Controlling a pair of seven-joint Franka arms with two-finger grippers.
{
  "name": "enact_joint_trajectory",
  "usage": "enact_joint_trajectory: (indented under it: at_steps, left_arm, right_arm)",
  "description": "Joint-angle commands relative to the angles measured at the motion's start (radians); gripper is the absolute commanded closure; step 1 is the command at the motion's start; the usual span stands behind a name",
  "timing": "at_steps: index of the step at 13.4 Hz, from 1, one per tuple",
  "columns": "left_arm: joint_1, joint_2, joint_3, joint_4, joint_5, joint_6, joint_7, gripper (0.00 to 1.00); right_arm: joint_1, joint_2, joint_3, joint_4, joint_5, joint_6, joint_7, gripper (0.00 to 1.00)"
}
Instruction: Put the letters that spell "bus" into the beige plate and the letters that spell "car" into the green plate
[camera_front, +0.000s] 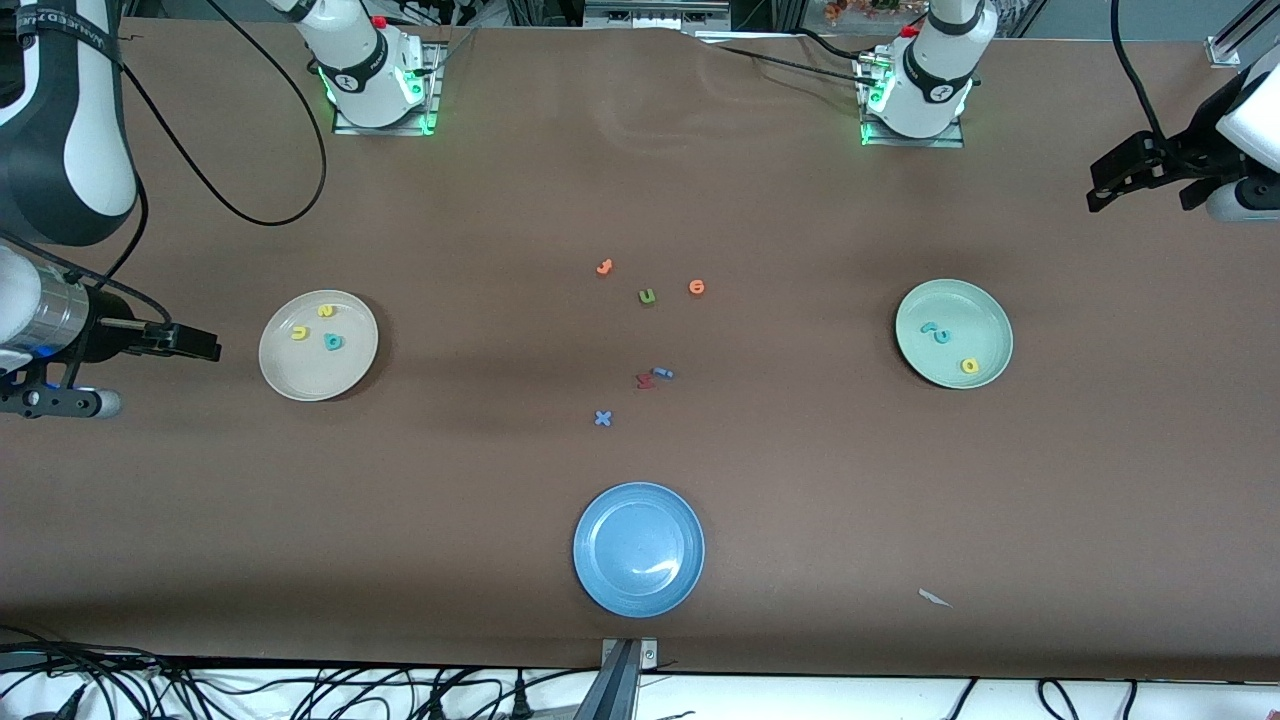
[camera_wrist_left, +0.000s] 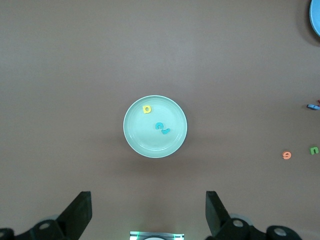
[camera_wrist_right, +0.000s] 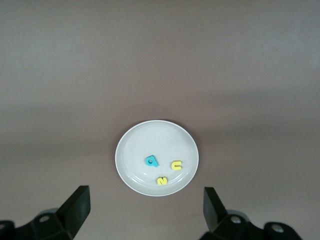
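The beige plate (camera_front: 318, 345) lies toward the right arm's end of the table, and 3 small letters rest in it: a teal "b" (camera_front: 333, 342), a yellow "u" (camera_front: 300, 333) and a yellow "s" (camera_front: 326, 311). The green plate (camera_front: 953, 333) lies toward the left arm's end and holds a teal "c" (camera_front: 941, 336), a teal "r" (camera_front: 929, 326) and a yellow "a" (camera_front: 969, 366). To me both words look already sorted, so I judge the task is finished or very close to it.

The right gripper (camera_front: 205, 345) hangs at the table's edge just beside the beige plate, with its jaws spread wide and nothing between them. The left gripper (camera_front: 1105, 190) is up at its own end of the table, not over the green plate, and its jaws are also spread and empty.

If any move comes, I think it turns on this: each plate sits directly ahead of its own arm's open jaws, the beige one for the right arm and the green one for the left arm, and no task letter remains outside.

The front view shows what the wrist views mostly miss: the leftover letters in the middle of the table, an olive "u" (camera_front: 647, 296), 2 orange letters (camera_front: 697, 287), a blue "x" (camera_front: 602, 418), a blue "i" (camera_front: 663, 373) touching a red letter (camera_front: 645, 380), and the empty blue plate (camera_front: 639, 549) nearest the front camera. The right wrist view shows only the beige plate with its 3 letters, each lying apart from the others. The left wrist view shows the "c" and "r" touching.
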Motion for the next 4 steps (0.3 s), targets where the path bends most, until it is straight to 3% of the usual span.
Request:
enact_joint_trajectory:
  at_steps: [1,4]
  left_arm:
    - [0.008,0.017,-0.001,0.036,-0.027,-0.021,0.003,0.00]
    - [0.008,0.015,-0.001,0.036,-0.027,-0.020,0.001,0.00]
  right_arm:
    - [-0.015,-0.028,0.017,-0.021,-0.005,0.012,0.012,0.00]
    - [-0.014,-0.022,0.017,-0.015,-0.005,0.009,0.010,0.00]
